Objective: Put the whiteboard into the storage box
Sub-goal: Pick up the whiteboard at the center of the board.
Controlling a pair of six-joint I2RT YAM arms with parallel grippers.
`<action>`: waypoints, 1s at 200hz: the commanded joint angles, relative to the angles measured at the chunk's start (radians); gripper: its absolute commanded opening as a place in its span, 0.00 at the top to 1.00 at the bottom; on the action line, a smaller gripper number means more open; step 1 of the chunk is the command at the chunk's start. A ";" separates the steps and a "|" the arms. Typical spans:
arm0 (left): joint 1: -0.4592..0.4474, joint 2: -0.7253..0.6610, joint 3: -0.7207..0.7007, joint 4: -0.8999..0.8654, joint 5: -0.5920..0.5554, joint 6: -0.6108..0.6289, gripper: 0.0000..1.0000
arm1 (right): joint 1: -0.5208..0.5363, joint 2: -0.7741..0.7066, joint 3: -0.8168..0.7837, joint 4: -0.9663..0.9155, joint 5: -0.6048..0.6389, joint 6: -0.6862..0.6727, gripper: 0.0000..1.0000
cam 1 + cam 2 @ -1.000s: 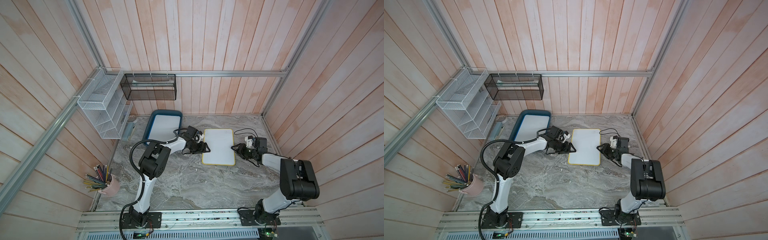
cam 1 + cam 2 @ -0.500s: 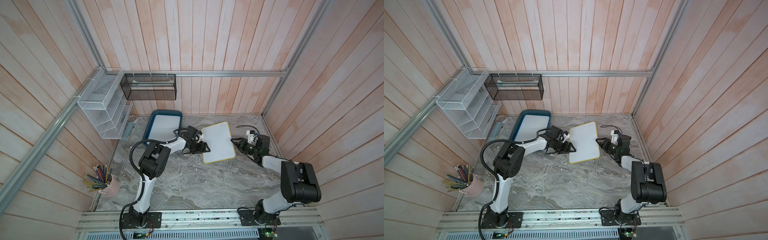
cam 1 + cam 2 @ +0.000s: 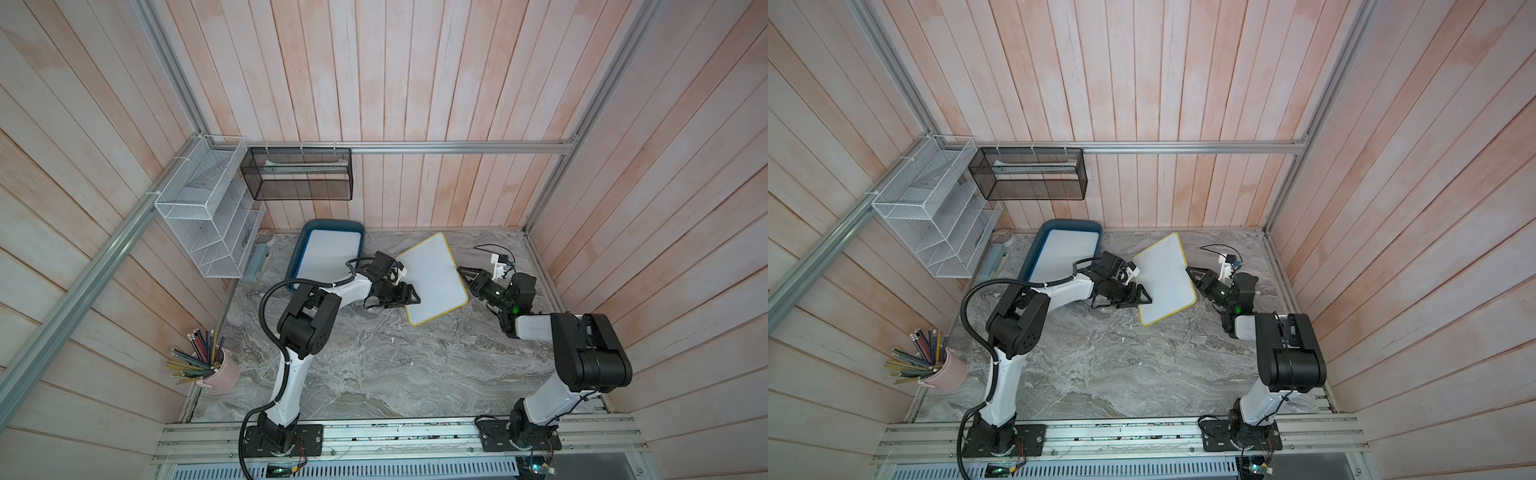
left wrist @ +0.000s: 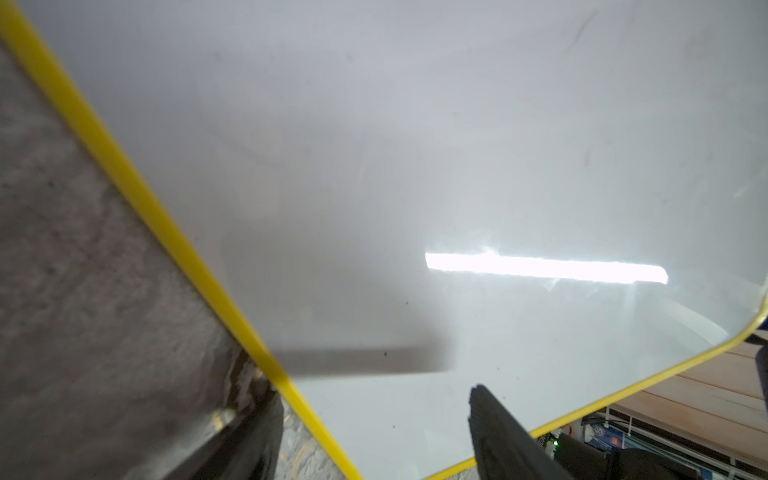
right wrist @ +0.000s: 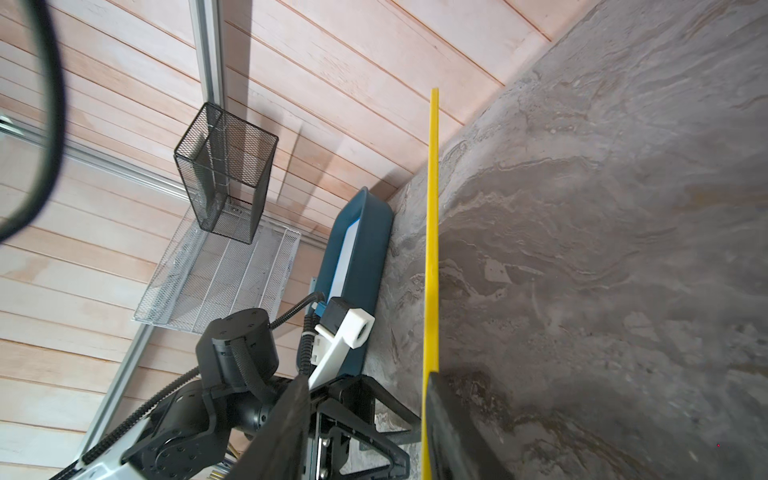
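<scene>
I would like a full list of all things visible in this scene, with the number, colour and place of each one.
whiteboard: 1, white with yellow rim, tilted, between both grippers
storage box: 1, dark teal, back of the table
white board: 1, lying in the storage box
mesh basket: 1, black, on the back rail
wire rack: 1, white, side wall by the left arm
cup: 1, pink, near corner beside the left arm
pencils: many, mixed colours, in the cup
table: 1, grey marble
left gripper: 1, black, open, at the whiteboard's edge
right gripper: 1, black, open, at the opposite edge
</scene>
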 commanded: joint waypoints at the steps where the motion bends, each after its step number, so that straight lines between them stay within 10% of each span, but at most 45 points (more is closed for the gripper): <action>1: -0.043 0.092 -0.025 0.025 0.037 0.014 0.27 | 0.091 0.067 -0.056 -0.045 -0.159 0.092 0.54; 200: -0.043 0.092 -0.046 0.036 0.033 0.019 0.27 | 0.222 0.093 -0.147 0.109 0.134 0.273 0.54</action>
